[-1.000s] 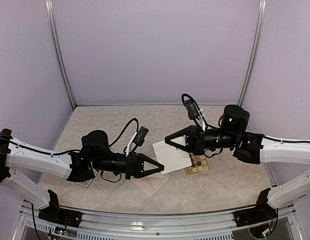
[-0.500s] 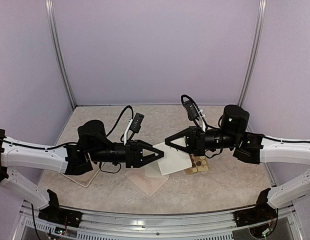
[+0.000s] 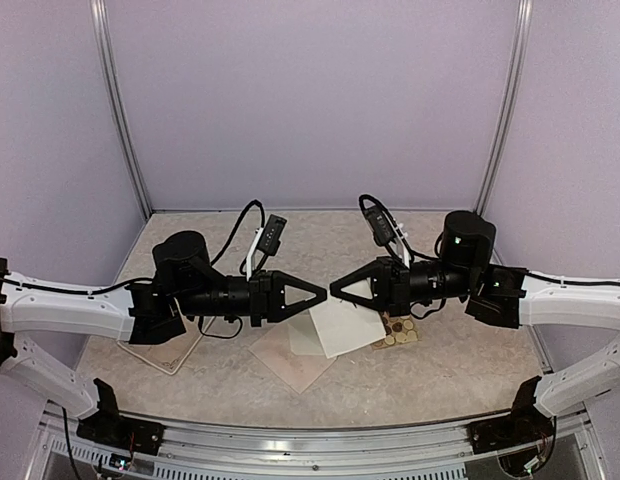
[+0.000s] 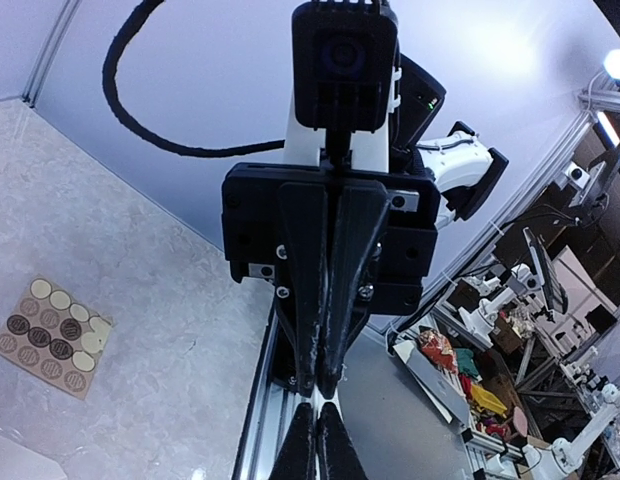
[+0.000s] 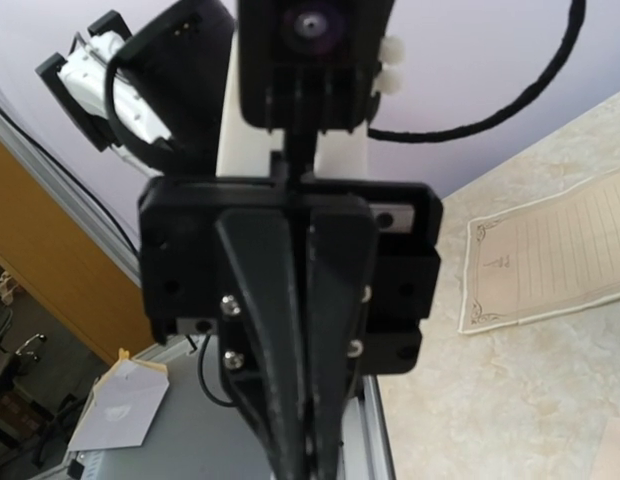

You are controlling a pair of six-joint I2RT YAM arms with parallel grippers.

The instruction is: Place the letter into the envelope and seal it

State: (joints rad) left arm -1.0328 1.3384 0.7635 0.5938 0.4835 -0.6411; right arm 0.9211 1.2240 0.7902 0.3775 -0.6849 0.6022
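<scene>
Here, both arms reach level over the table (image 3: 460,370), the left hand (image 3: 323,292) and right hand (image 3: 333,290) pointing nearly tip to tip, each fully closed, the right one holding the envelope. The envelope (image 3: 288,362) hangs above the table from the right hand's tips.

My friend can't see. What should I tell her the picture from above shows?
Above a table, the shut left gripper and the shut right gripper point at each other, nearly tip to tip, the right one holding a white envelope. Below them lie pale papers and a sticker card.
</scene>
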